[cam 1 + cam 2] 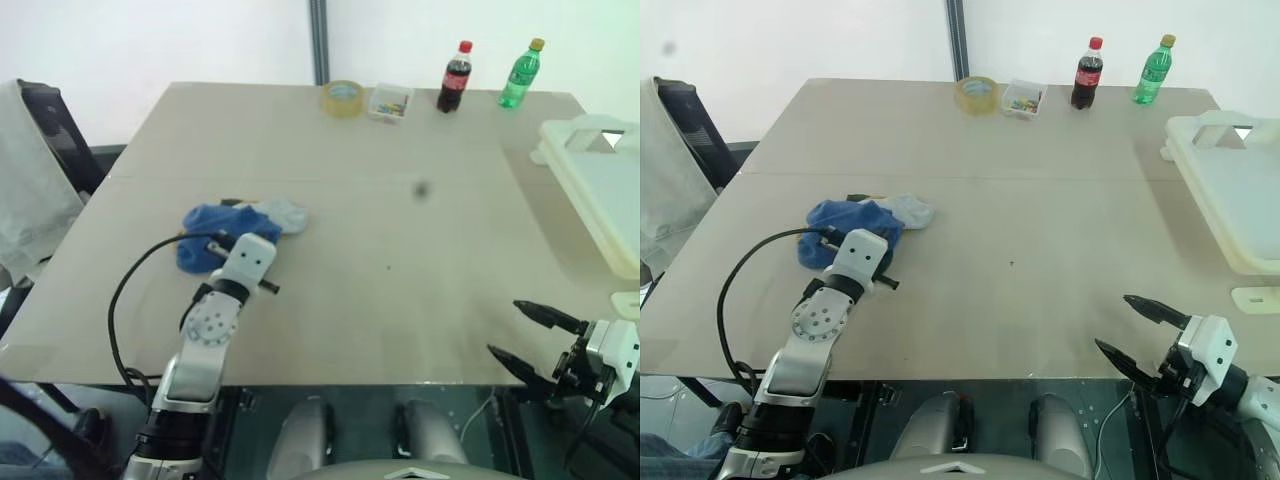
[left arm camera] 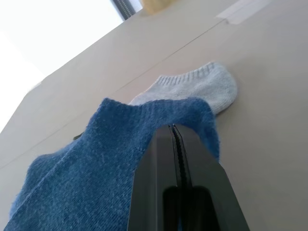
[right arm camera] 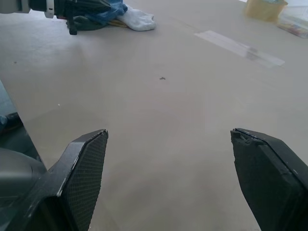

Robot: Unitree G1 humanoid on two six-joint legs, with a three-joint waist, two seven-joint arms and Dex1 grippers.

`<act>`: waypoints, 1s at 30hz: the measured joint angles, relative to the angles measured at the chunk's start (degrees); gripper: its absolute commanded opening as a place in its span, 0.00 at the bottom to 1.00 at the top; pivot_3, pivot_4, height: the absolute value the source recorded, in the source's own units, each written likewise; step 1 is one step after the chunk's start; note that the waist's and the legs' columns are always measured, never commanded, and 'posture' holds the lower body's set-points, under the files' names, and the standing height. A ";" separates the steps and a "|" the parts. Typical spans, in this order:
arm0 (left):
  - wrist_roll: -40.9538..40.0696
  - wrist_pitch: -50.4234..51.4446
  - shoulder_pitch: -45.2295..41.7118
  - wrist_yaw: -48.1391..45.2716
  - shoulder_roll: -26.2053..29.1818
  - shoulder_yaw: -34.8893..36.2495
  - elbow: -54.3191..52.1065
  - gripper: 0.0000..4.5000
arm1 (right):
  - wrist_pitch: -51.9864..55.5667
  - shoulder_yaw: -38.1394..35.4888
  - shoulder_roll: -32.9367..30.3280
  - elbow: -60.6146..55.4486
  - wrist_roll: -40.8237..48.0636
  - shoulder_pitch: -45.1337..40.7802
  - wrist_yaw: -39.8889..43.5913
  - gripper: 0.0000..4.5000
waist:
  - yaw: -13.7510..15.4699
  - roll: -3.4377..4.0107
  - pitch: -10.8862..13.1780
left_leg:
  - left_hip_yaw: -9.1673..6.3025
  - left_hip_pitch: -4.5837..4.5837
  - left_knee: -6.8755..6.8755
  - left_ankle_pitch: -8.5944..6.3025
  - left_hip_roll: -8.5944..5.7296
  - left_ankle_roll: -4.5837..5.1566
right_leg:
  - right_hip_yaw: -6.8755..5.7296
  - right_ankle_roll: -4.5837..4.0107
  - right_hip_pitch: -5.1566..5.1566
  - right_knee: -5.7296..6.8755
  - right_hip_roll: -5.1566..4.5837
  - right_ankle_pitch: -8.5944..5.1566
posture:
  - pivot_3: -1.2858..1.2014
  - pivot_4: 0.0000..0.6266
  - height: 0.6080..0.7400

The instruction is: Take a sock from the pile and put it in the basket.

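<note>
The left gripper (image 2: 175, 139) has its jaws shut empty at the blue sock (image 1: 210, 228) in the pile (image 1: 865, 225), left on the tabletop (image 1: 400, 240). Right jaws gape wide. A thin pinch may slip, or drag the grey sock (image 2: 202, 86) toward the basket (image 1: 600, 190) at far right.

No legible text anywhere, red label on the dark cola bottle (image 1: 455, 77) too small to read, label on the green bottle (image 1: 520, 73) likewise unreadable

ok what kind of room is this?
Probably a lab or office test setup: a plain beige table against a white wall, staged with a tape roll, two drink bottles, a sock pile and a white basket.
</note>
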 measured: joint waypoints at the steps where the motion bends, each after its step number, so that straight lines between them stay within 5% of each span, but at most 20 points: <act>1: 0.08 -0.27 0.04 -0.35 0.01 -0.05 0.00 0.02 | -0.01 0.02 0.00 0.01 -0.14 0.00 -0.02 0.93 | 0.00 0.00 0.00 | 0.00 0.00 0.00 0.00 0.00 0.00 | 0.00 0.00 0.00 0.00 0.00 0.00 | 0.52 0.24 1.00; 4: 1.38 -1.88 0.12 -0.29 0.44 -0.68 -0.01 0.18 | -0.04 0.07 0.02 0.08 -0.34 -0.05 -0.08 0.93 | 0.01 0.00 0.00 | 0.00 0.00 0.00 0.00 -0.01 0.00 | 0.00 0.00 0.00 0.00 0.00 0.00 | 0.52 0.24 1.00; 9: 4.51 -2.17 0.11 0.83 0.62 -1.20 -0.01 0.72 | -0.05 0.09 0.31 0.20 -0.49 0.01 -0.24 0.93 | 0.01 0.00 0.00 | 0.00 0.00 0.00 0.00 0.00 0.00 | 0.00 0.00 0.00 0.00 0.00 0.00 | 0.52 0.24 1.00; 13: 5.22 -2.20 0.12 0.77 0.62 -2.36 -0.01 0.98 | -0.05 0.10 0.53 0.20 -0.64 0.03 -0.28 0.93 | 0.00 0.00 0.00 | 0.00 0.00 0.00 0.00 0.00 0.00 | 0.00 0.00 0.00 0.00 -0.01 0.00 | 0.52 0.24 1.00; 20: 6.59 -2.22 -0.03 0.83 0.62 -3.29 0.65 0.98 | -0.05 0.10 0.60 0.20 -0.71 0.11 -0.47 0.93 | 0.00 0.00 0.00 | 0.00 0.00 0.00 0.00 0.00 0.00 | 0.00 0.00 0.00 0.00 -0.01 0.00 | 0.52 0.24 1.00; 22: 7.46 -2.21 -0.22 1.07 0.63 -3.38 1.51 0.74 | -0.05 0.10 0.68 0.20 -0.81 0.12 -0.62 0.93 | 0.00 0.00 0.00 | 0.00 0.00 0.00 0.00 0.00 0.00 | -0.01 0.00 -0.01 0.00 -0.01 0.00 | 0.52 0.24 1.00; 24: 7.93 -2.19 -0.35 1.37 0.64 -3.38 1.62 0.64 | -0.05 0.10 0.70 0.20 -0.90 0.12 -0.68 0.93 | 0.00 0.00 0.00 | 0.00 0.00 0.00 0.00 0.00 0.00 | -0.01 0.00 -0.01 0.00 -0.01 0.00 | 0.52 0.24 1.00; 30: 9.65 -2.26 -1.02 2.46 1.24 -3.14 2.65 0.05 | -0.07 0.11 0.77 0.20 -1.09 0.29 -1.23 0.93 | 0.04 0.02 -0.01 | 0.00 0.00 0.00 0.00 0.00 0.00 | -0.01 0.00 0.00 0.00 -0.02 0.00 | 0.52 0.24 1.00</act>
